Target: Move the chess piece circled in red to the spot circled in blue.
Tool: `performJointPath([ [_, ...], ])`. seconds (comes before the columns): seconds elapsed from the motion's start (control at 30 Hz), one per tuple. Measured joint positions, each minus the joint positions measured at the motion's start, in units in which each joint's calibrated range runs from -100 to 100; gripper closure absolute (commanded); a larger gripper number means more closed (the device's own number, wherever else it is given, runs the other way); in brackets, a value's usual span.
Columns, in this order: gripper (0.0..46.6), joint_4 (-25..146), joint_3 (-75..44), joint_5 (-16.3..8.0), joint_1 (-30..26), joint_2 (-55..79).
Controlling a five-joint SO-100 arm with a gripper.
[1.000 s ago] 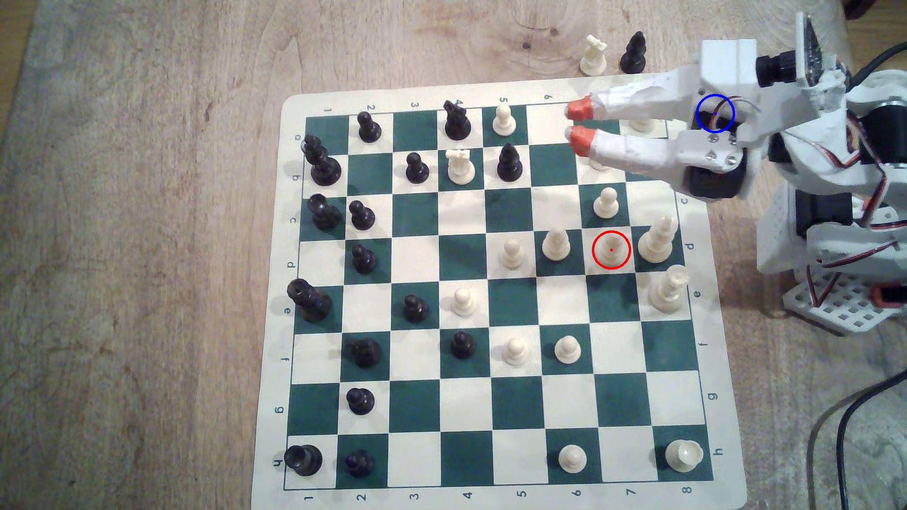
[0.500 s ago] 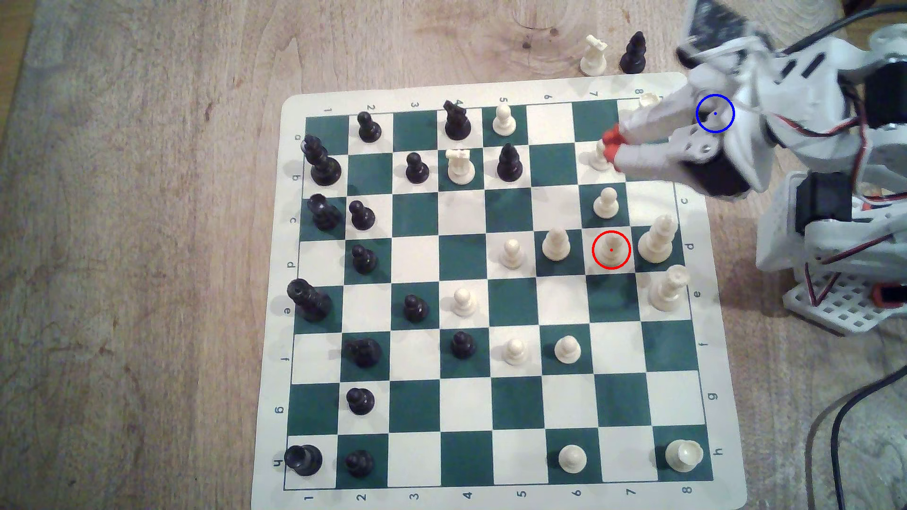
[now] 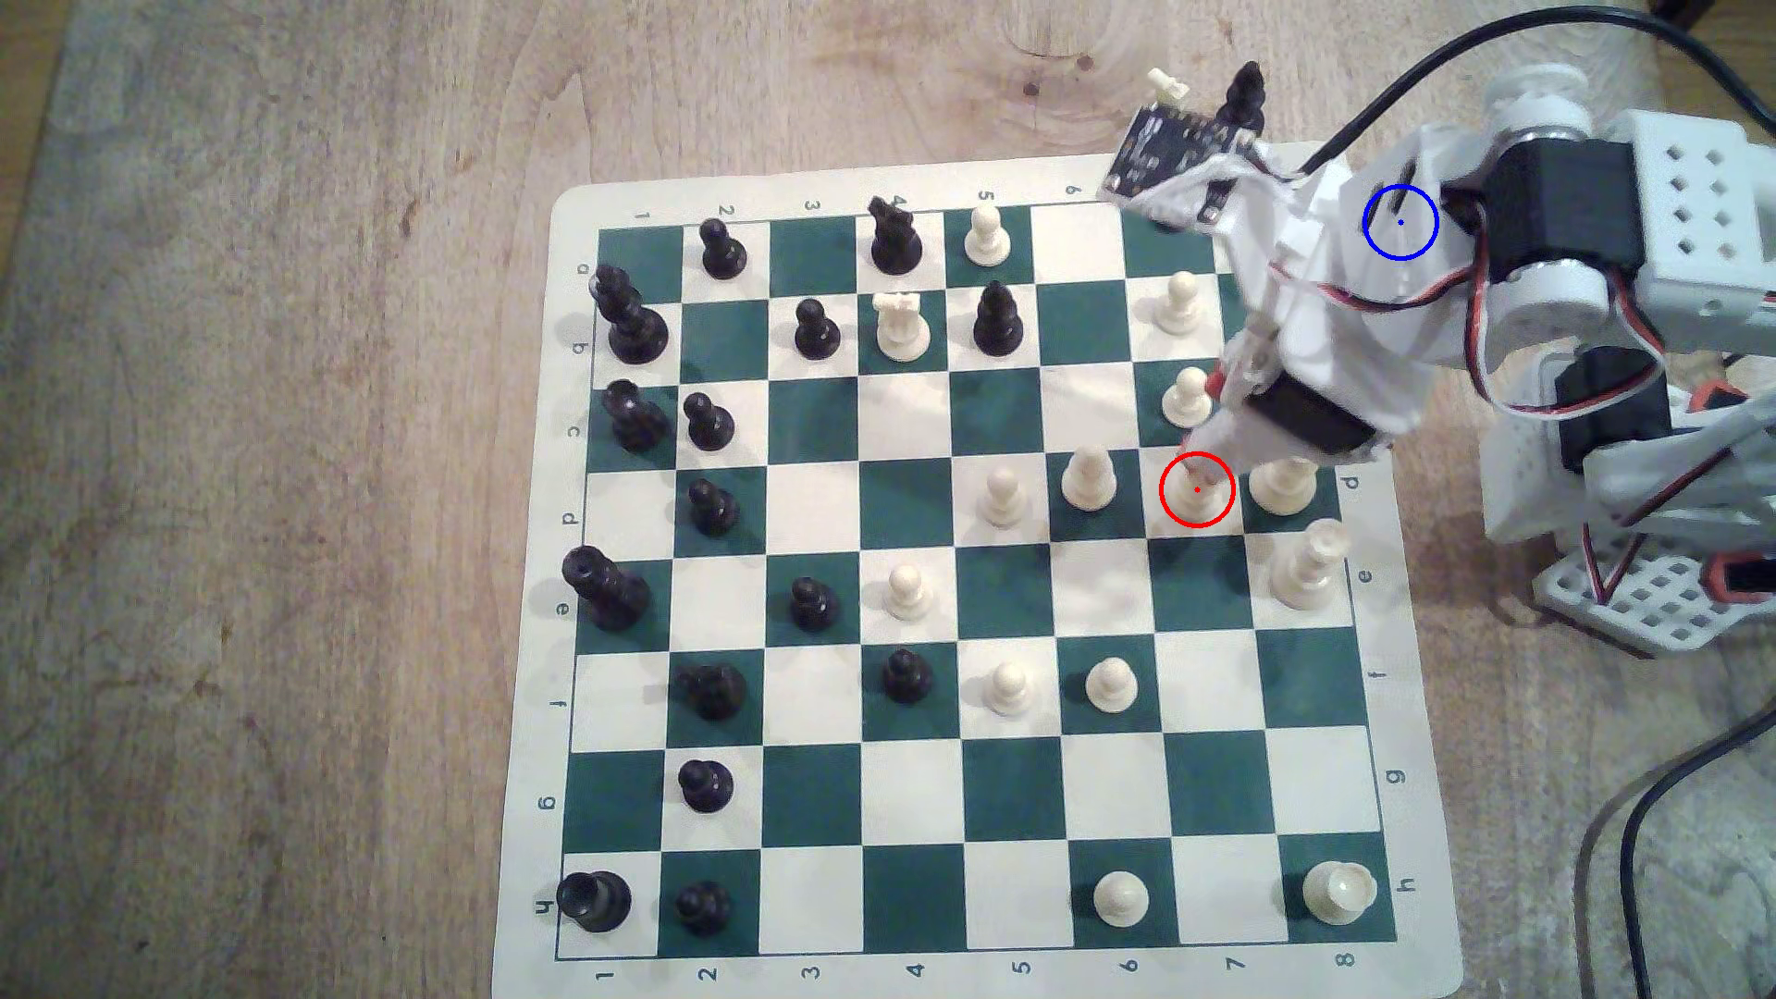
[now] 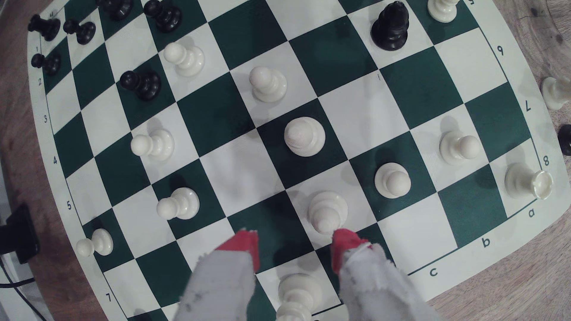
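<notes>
Gripper [image 4: 295, 243], jaws apart w/ nothing between, hangs over the board [image 4: 411, 234], one red fingertip [image 4: 343, 242] just beside the head of the chess piece [image 4: 327, 208] standing on its sq., w/ the spot [image 3: 1400, 222] farther back under the arm.

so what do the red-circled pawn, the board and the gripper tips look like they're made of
The chess piece: probably moulded plastic, cream, smooth with a soft sheen.
The board: likely a thin vinyl or fabric mat, matte, printed squares, rounded corners, slightly wavy edge.
The gripper fingertips: red, matte, possibly rubber or tape; white wrap behind looks frayed like cloth tape.
</notes>
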Motion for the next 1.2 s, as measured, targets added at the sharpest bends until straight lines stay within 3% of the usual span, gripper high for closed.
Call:
performJointPath([
  [0.37,30.4,-1.9,3.3,1.8,0.1,6.8],
  [1.2,32.4,-11.0,8.3,2.7,0.5,16.7],
])
